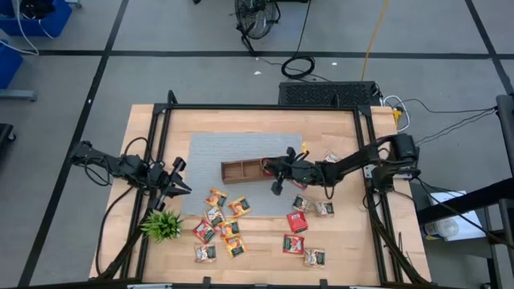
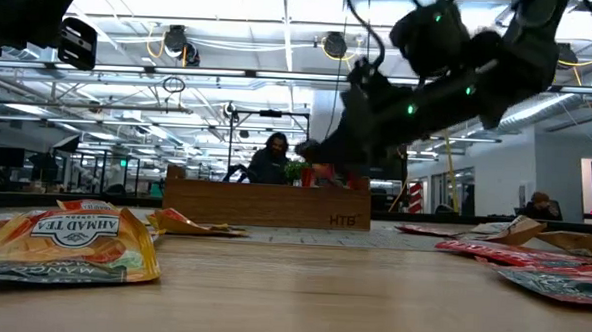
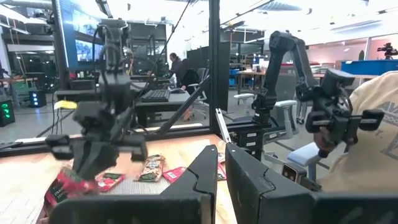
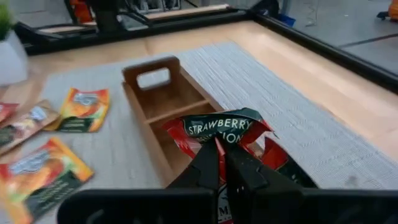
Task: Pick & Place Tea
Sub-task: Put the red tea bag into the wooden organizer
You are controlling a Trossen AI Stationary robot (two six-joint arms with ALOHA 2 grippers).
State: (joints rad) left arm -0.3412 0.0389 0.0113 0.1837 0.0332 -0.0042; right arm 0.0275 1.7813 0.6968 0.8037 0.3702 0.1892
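While clamped, right gripper (image 4: 222, 163) holds sachet (image 4: 217, 129)

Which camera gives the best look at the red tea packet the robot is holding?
The right wrist view: the red strawberry sachet is large in the frame, pinched in the right tool over the wooden tray. From above it is a red speck; the left wrist view blurs it; the low view shows only part of it.
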